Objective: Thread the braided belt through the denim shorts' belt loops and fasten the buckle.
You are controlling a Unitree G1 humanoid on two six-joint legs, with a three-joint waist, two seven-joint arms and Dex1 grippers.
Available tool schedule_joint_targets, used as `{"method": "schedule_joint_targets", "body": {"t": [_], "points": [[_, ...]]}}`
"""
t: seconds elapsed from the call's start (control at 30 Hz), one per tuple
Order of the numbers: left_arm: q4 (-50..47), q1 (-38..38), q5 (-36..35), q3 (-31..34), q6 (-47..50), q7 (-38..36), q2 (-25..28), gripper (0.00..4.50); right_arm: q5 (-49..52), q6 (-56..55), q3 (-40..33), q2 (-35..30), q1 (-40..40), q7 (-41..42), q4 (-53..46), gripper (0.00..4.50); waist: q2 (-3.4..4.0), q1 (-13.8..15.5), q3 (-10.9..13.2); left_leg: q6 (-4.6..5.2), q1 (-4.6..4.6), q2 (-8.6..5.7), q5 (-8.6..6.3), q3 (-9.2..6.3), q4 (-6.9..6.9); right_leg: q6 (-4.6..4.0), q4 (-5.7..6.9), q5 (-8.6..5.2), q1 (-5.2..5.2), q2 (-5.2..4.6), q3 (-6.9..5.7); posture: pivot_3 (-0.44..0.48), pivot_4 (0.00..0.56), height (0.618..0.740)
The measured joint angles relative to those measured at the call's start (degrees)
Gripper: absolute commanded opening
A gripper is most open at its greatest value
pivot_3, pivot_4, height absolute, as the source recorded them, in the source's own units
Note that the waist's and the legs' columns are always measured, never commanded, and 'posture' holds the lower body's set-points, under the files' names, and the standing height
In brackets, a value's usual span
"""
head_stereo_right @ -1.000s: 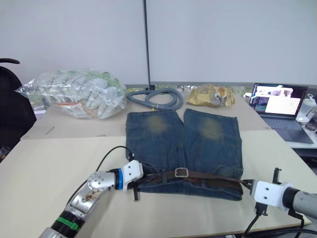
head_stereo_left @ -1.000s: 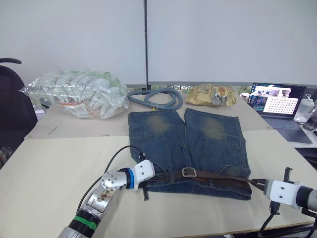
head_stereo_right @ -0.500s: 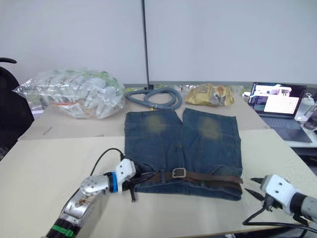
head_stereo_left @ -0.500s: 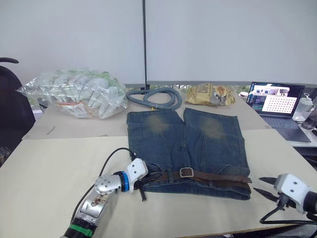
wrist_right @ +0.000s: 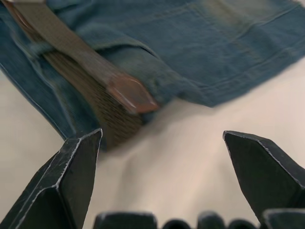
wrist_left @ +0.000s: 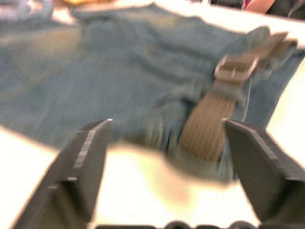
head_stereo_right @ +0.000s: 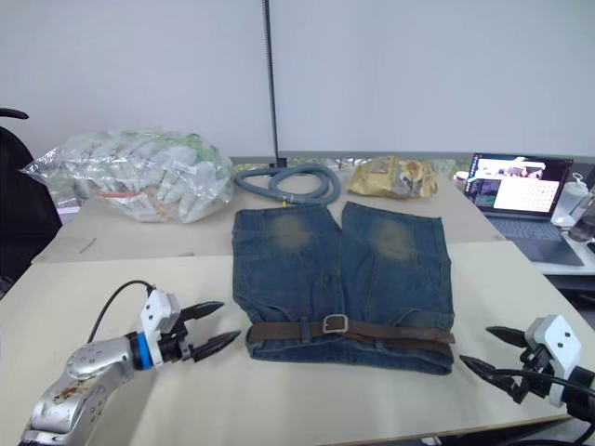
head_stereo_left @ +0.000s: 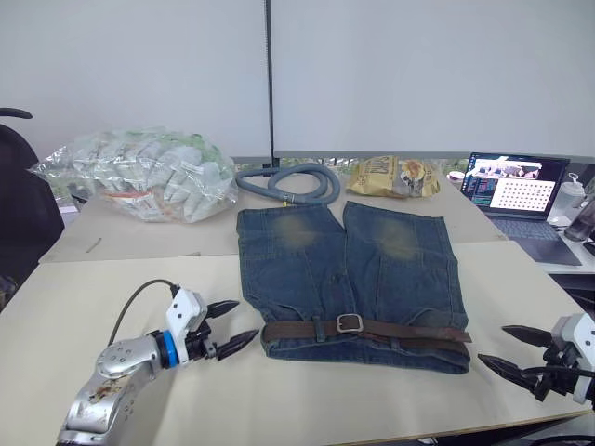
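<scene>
Lying flat: denim shorts (head_stereo_left: 358, 269) on the pale desk (head_stereo_left: 112, 279), braided belt (head_stereo_left: 409, 330) across the waistband, buckle (head_stereo_left: 350, 323) near its middle.
Hard to make out: belt loops, mostly covered by the strap.
Left tool (head_stereo_left: 230, 325): fingers spread, beside the waistband's end, apart from it.
Right tool (head_stereo_left: 509, 348): spread, holding nothing.
Behind: grey hose (head_stereo_left: 290, 181), plastic bag (head_stereo_left: 139, 175), laptop (head_stereo_left: 521, 190).

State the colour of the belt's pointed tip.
Reddish-brown leather tip, clearest in the right wrist view.
</scene>
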Motion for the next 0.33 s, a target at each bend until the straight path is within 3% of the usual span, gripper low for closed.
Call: {"method": "schedule_joint_targets", "body": {"t": [0.33], "points": [[-1.6,1.6,3.0,-0.7,-0.1,3.4,-0.2,4.48,-0.2,2.1,0.2,1.9,-2.0,1.6,0.0,4.50,0.18,0.3,0.1,-0.09,-0.02,0.05,-0.04,0.00,-0.05,0.03,-0.07,0.05,-0.03,0.01,0.02,0.000,0.150,0.740]]}}
